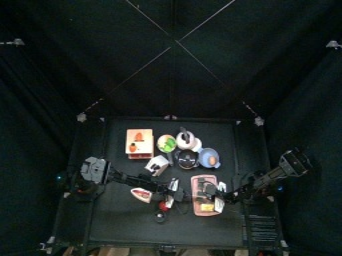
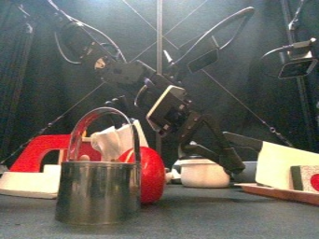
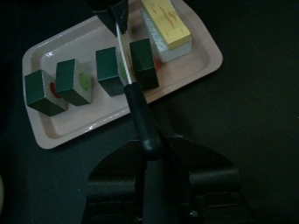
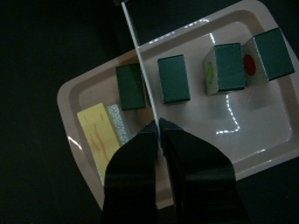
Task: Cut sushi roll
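Four dark green sushi pieces (image 3: pixel 96 76) sit in a row on the pale pink rectangular tray (image 3: pixel 187 74), beside a yellow-topped sponge block (image 3: pixel 166 24); around it on the table stand a round steel tin (image 2: pixel 97 193), a red ball (image 2: pixel 149 174) and a small white bowl (image 2: pixel 202 172); the left gripper (image 3: pixel 142 150) clamps a black-handled knife (image 3: pixel 131 83) over the pieces; the right gripper (image 4: pixel 160 166), angled low above the tray, grips a thin blade (image 4: pixel 133 61).

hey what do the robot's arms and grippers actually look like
Both arms are black, built from slim jointed links with blocky housings and looping black cables. The left gripper has broad, rounded matte-black jaws. The right gripper looks the same: wide, dark and smooth. No markings are visible.
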### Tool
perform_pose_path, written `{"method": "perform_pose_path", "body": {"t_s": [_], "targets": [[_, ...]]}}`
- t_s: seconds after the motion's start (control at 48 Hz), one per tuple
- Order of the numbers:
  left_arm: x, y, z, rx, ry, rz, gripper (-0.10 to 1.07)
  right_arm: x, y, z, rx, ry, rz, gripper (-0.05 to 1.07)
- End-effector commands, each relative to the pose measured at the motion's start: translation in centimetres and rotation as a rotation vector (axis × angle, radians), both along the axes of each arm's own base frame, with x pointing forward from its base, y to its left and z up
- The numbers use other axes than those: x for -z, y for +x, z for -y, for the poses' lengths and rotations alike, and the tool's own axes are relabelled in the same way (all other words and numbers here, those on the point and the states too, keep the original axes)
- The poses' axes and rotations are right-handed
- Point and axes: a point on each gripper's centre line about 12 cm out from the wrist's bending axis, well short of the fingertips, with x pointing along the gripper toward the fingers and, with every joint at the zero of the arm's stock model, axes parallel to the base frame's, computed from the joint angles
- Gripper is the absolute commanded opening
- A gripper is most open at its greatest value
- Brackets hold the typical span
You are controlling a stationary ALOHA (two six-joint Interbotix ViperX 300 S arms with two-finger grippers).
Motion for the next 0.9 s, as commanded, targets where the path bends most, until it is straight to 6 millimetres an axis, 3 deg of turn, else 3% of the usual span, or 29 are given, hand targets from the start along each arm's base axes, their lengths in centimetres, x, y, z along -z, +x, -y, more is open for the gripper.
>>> {"method": "perform_pose_path", "body": {"t_s": [0.0, 0.646, 0.875], "targets": [[-2.3, 0.4, 0.3, 0.008, -0.004, 0.054, 0.60, -1.2, 0.4, -0.2, -0.002, 0.012, 0.039, 0.39], [-5.6, 0.5, -0.2, -0.016, -0.032, 0.119, 0.63, -3.7, 0.6, 0.3, -0.019, 0.006, 0.141, 0.39], [-6.3, 0.3, -0.4, -0.068, -0.093, 0.122, 0.78, -4.0, 0.5, 0.5, -0.017, 0.000, 0.152, 0.39]]}}
